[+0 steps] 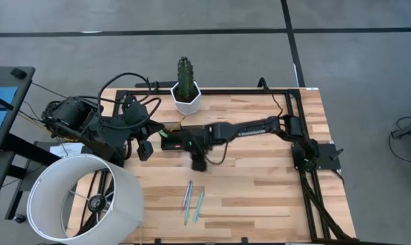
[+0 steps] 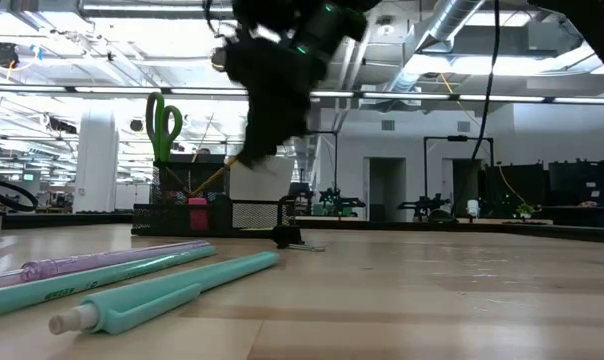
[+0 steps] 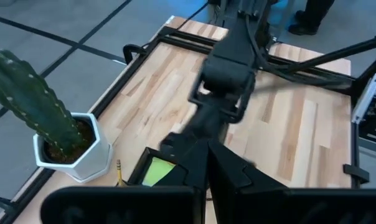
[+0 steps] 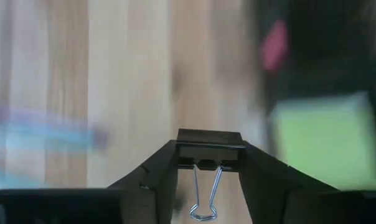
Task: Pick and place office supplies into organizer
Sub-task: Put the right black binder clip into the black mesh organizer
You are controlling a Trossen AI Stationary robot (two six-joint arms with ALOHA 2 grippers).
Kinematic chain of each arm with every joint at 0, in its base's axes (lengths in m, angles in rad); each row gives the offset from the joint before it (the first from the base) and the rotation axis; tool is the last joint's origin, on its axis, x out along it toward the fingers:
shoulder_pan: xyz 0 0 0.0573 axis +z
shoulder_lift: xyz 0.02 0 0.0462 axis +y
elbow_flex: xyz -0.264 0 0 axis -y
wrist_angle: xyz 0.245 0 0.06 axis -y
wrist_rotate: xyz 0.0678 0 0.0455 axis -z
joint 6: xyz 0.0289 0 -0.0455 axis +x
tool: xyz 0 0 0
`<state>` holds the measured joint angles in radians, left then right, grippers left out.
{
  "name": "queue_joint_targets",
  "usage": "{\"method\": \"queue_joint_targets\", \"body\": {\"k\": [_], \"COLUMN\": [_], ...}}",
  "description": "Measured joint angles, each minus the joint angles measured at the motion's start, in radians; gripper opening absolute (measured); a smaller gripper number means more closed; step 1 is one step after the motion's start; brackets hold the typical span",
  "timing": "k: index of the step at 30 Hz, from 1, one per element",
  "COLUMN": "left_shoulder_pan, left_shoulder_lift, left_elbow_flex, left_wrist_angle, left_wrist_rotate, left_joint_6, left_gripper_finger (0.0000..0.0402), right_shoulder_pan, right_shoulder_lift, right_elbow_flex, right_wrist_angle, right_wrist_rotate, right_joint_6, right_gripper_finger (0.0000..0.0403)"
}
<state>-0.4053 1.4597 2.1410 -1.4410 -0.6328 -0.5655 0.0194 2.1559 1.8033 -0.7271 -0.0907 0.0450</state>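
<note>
Above the table (image 1: 260,190), beside the organizer (image 2: 207,212), the right gripper (image 4: 210,163) clamps a black binder clip (image 4: 209,149); the left gripper is closed.

wooden table (image 1: 260,184), pens (image 1: 192,201), organizer (image 2: 197,213), cactus pot (image 1: 186,97)

My matt black binder clip (image 4: 210,148) has bright wire handles; the table (image 4: 132,81) is smooth pale wood.

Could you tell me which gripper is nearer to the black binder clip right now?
Right. The right gripper has its fingers closed around the black binder clip. The left gripper waits off to the side, at the table's left edge beyond the organizer.
</note>
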Motion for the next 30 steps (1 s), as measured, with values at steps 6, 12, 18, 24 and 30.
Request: {"method": "queue_joint_targets", "body": {"k": [6, 12, 18, 24, 30], "left_shoulder_pan": [0.000, 0.000, 0.000, 0.000, 0.000], "left_shoulder_lift": [0.000, 0.000, 0.000, 0.000, 0.000], "left_elbow_flex": [0.000, 0.000, 0.000, 0.000, 0.000], "left_wrist_angle": [0.000, -0.001, -0.008, -0.013, -0.013], "left_wrist_rotate": [-0.020, -0.020, -0.019, -0.019, -0.019], "left_joint_6": [0.002, 0.004, 0.005, 0.012, 0.025], "left_gripper_finger": [0.0000, 0.0000, 0.0000, 0.0000, 0.0000], "right_shoulder_pan": [-0.057, -0.085, -0.079, -0.110, -0.128], "right_shoulder_lift": [0.008, 0.025, 0.075, 0.146, 0.193], "right_elbow_flex": [0.087, 0.091, 0.087, 0.080, 0.084], "right_wrist_angle": [0.308, 0.423, 0.447, 0.417, 0.428], "right_wrist_rotate": [0.000, -0.008, 0.040, 0.088, 0.093], "right_joint_6": [0.101, 0.027, -0.001, 0.014, 0.022], "right_gripper_finger": [0.0135, 0.0140, 0.0140, 0.0136, 0.0160]}}
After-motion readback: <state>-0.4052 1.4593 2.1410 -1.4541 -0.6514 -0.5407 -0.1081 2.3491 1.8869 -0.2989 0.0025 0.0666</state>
